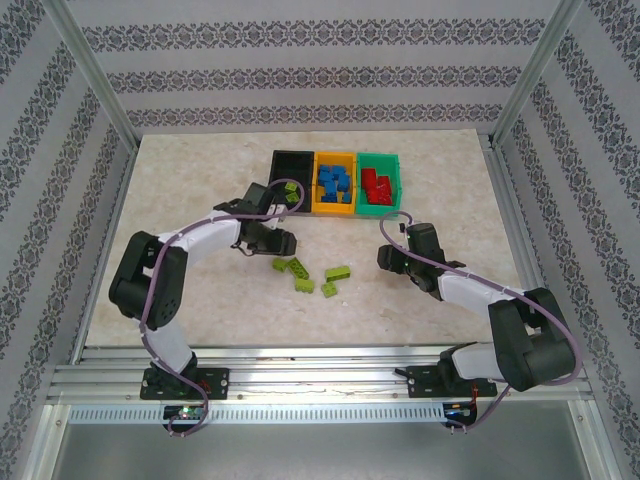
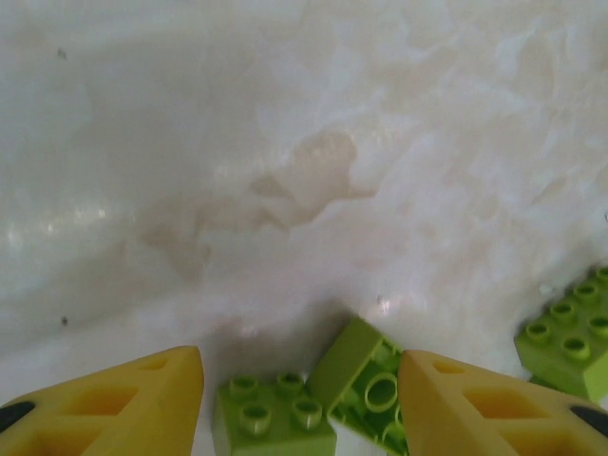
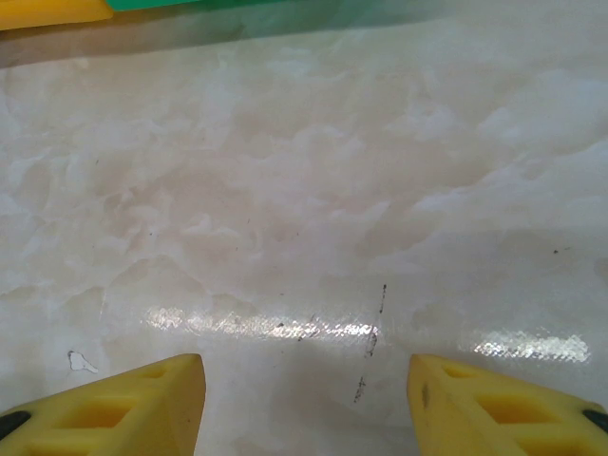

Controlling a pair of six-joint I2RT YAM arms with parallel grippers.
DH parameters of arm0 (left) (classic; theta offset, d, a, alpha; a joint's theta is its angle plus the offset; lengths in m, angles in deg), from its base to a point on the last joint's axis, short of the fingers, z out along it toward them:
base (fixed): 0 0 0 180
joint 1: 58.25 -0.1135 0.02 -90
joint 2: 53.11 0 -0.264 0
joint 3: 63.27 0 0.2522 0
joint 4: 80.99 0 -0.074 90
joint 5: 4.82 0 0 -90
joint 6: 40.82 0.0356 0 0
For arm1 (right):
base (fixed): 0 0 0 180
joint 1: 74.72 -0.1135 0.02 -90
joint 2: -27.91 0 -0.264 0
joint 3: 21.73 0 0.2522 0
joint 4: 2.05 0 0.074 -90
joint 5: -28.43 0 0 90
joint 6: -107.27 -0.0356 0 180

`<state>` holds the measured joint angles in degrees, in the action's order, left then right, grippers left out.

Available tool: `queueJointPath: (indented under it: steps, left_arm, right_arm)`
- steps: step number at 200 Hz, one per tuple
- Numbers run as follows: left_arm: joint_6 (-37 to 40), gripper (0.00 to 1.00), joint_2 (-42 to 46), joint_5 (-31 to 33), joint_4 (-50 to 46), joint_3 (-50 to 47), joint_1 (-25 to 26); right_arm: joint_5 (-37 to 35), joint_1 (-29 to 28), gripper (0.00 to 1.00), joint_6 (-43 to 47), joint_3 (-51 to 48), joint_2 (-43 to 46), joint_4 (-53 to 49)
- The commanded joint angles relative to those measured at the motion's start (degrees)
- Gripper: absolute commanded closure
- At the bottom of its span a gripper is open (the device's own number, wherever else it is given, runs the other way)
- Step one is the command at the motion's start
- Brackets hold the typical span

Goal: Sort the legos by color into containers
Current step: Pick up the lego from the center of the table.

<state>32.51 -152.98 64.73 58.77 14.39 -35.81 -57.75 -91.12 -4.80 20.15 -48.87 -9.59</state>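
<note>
1. Yellow fingertips (image 2: 142, 399) of the left hand (image 2: 299, 359) stand moderately apart low over the surface (image 1: 190, 180). It grips nothing. Two lime green legos lie in the gap: a square one (image 2: 275, 418) with studs up and a tipped one (image 2: 366, 380) showing its hollow underside.
2. The right hand (image 3: 304, 361) is likewise parted about halfway, with bare marbled surface between its fingers.
3. Metal frame posts (image 1: 95, 85) rise at the corners, and a ribbed rail (image 1: 320, 380) runs along the near edge where both arms are bolted. Patterned walls (image 1: 40, 150) close in the sides. Wide open room lies to the left of the bins and at far right.
4. Three bins sit touching in a row at the far middle.
   - The black bin (image 1: 293, 158) shows two lime bricks (image 1: 290, 195) at its near end, crossed by the left arm's cable (image 1: 262, 197). I cannot tell whether they lie inside or on the rim.
   - The orange-yellow bin (image 1: 335, 211) holds blue legos (image 1: 333, 183).
   - The green bin (image 1: 380, 211) holds red legos (image 1: 375, 185).
5. Loose lime legos (image 1: 303, 283) are scattered on the surface between the two hands, near the left one.
6. From overhead the bin contents are plain to see. The left wrist view adds the studs and another lime brick (image 2: 570, 332) at its right edge. The right wrist view catches the bins' lower edges along its top.
</note>
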Motion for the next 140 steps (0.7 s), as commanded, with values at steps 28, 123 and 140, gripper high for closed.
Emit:
queueJointPath:
  steps: [28,123,140]
  left_arm:
    - [3.80,0.42,4.54,0.41,-1.08,-4.19,0.25]
    - [10.08,0.39,2.60,0.39,-6.61,-2.45,0.46]
    - [10.50,0.38,1.35,0.04,-7.91,-1.17,0.65]
  right_arm:
    - [-1.29,-0.73,0.41,1.32,1.38,-0.74,-0.49]
    - [-1.70,-1.04,0.40,1.43,1.41,-0.73,-0.59]
    - [-1.71,-1.13,0.41,1.41,1.50,-0.83,-0.59]
